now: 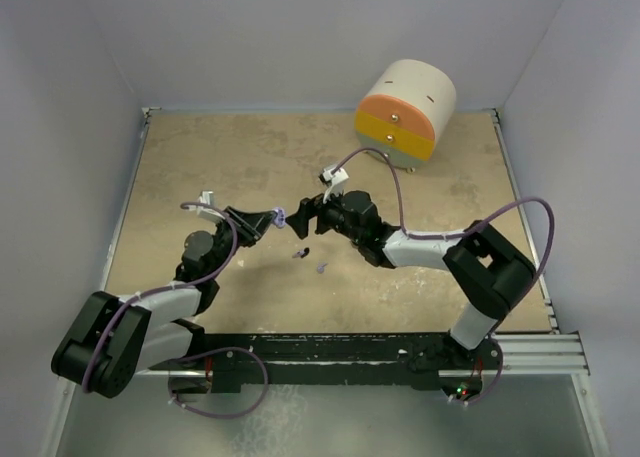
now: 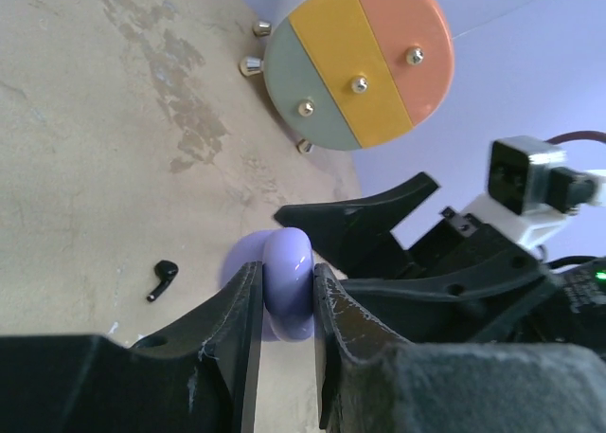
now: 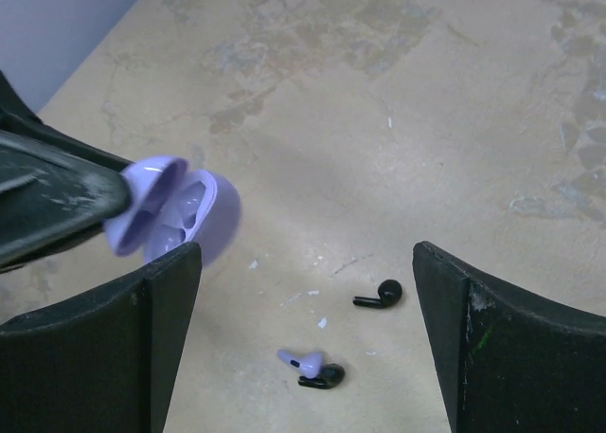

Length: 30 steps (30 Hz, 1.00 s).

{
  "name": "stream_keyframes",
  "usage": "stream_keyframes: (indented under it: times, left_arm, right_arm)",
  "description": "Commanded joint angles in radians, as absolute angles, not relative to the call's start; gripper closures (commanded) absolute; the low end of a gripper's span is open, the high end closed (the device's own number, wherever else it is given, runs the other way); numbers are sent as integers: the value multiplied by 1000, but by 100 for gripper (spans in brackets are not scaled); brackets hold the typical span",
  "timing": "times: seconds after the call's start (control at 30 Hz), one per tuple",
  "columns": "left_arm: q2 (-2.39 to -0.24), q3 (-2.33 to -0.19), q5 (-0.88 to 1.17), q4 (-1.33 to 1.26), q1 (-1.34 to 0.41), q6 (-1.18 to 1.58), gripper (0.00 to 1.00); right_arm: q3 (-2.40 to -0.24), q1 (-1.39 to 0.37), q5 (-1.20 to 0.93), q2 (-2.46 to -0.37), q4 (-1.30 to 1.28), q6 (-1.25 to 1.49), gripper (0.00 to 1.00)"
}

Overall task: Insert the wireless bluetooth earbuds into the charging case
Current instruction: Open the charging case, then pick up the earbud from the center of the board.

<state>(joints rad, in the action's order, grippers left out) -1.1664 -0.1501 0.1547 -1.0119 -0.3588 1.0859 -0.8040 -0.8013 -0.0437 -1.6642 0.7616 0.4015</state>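
My left gripper (image 1: 268, 218) (image 2: 286, 274) is shut on the lavender charging case (image 1: 281, 216) (image 2: 287, 283) and holds it above the table. In the right wrist view the case (image 3: 169, 206) has its lid open and its wells look empty. My right gripper (image 1: 303, 220) (image 3: 305, 262) is open and empty, right beside the case. On the table below lie a black earbud (image 3: 379, 295) (image 2: 163, 279) and a lavender earbud (image 3: 305, 362) touching another black earbud (image 3: 324, 377). In the top view the earbuds (image 1: 299, 253) are tiny specks just in front of both grippers.
A round cream drawer unit (image 1: 405, 112) (image 2: 355, 63) with orange, yellow and grey-green drawer fronts stands upright at the back right. White walls close the tan table on three sides. The right arm's camera and cable (image 2: 530, 182) sit close behind the case.
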Motion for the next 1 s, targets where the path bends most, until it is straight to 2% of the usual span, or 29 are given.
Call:
stream_keyframes:
  times: [0.0, 0.2, 0.53, 0.7, 0.97]
  left_arm:
    - [-1134, -201, 149, -1077, -368, 1100, 100]
    - [-1104, -210, 148, -1067, -371, 1112, 100]
    - [-1074, -214, 34, -896, -369, 1088, 100]
    - [-1080, -201, 40, -903, -367, 1128, 100]
    - [-985, -192, 16, -781, -361, 1139, 100]
  right_arm:
    - [-836, -804, -45, -1713, 806, 419, 6]
    - [-800, -804, -3, -1668, 826, 416, 6]
    - [-799, -849, 134, -1650, 630, 399, 10]
    - [-819, -919, 250, -1648, 515, 415, 16]
    - [-835, -990, 325, -1621, 301, 565, 25]
